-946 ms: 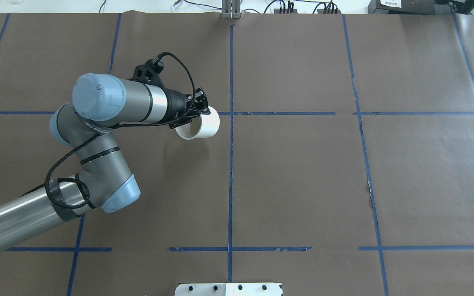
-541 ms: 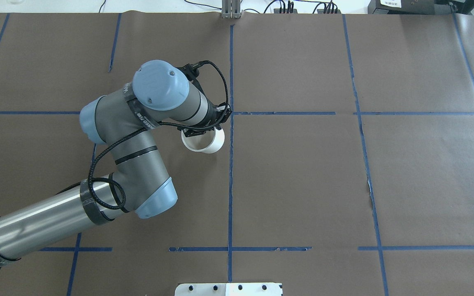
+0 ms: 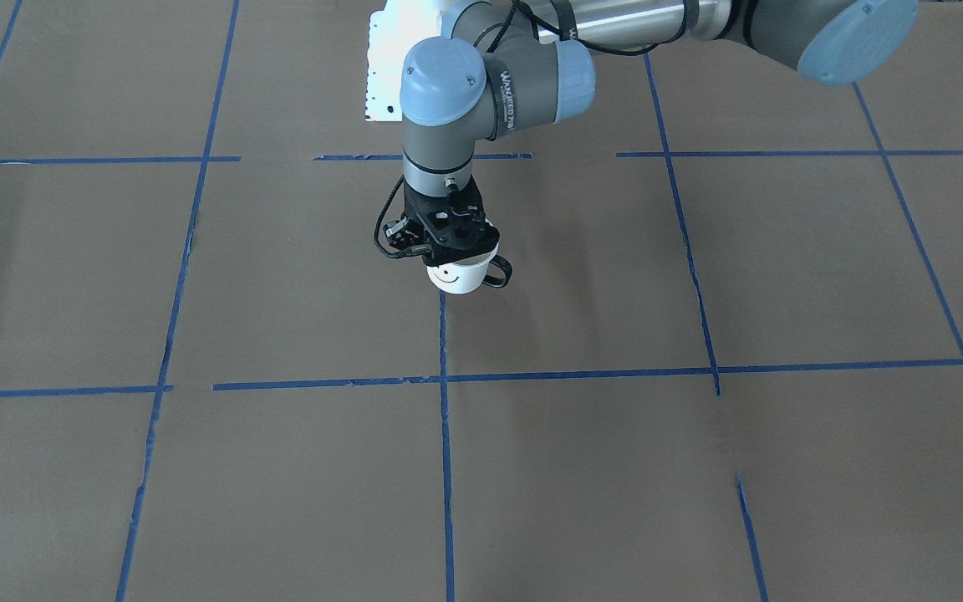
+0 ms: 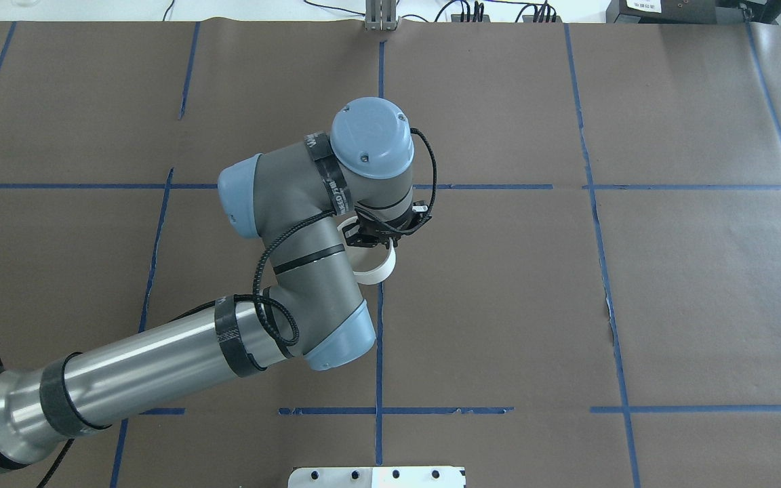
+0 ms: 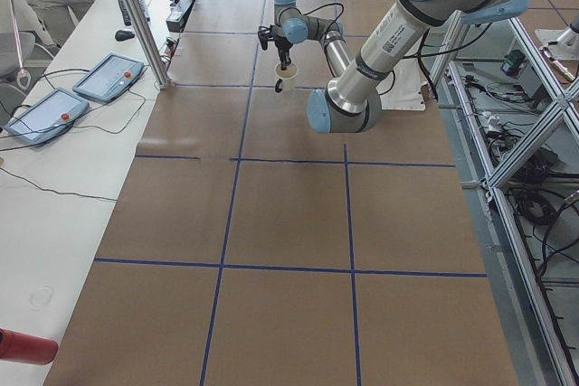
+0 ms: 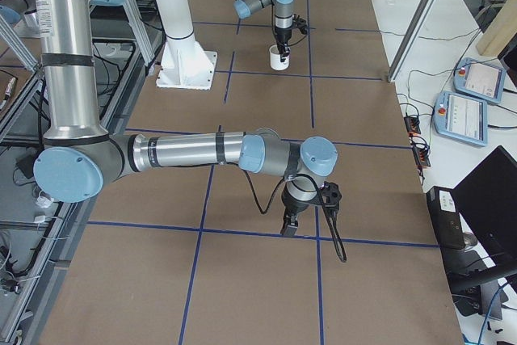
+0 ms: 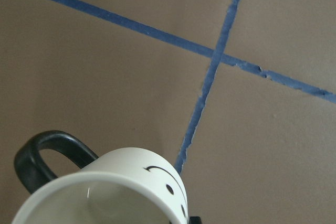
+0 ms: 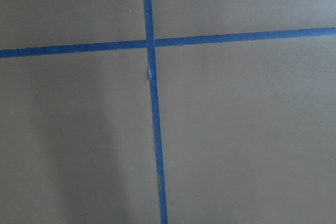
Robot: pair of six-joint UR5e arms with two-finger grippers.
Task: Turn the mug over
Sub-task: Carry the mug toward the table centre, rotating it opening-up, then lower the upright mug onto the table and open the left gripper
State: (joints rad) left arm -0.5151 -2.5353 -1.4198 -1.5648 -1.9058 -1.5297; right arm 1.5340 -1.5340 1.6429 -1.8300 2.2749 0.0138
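So the table [image 4: 634, 305] is just brown paper with a blue tape grid, which I'd guess is there to mark spots.

The left arm [image 4: 160, 366] reaches out to about the middle with its wrist pointing straight down. The right arm [image 6: 186, 151] sits well apart over a different tape crossing, probably parked so it's out of the way. The right gripper [image 6: 288, 224] only shows in the side view and its own camera sees nothing but paper, so I can't tell whether its jaws are open or closed.

The left gripper [image 3: 450, 247] has its jaws clamped on the rim of the mug [image 3: 458, 278], coming in from the top. That makes sense to me, since a rim pinch lets the wrist roll the whole thing over without regripping. The mug hangs mouth up right over the central tape line [image 3: 444, 334], low over the paper. I can't tell if its base is touching.

The black handle [image 3: 499, 273] sticks out sideways, clear of the fingers, so it shouldn't snag. The smiley face [image 3: 446, 274] reads right way up, so I'd say the flip is basically done and it only needs setting down.
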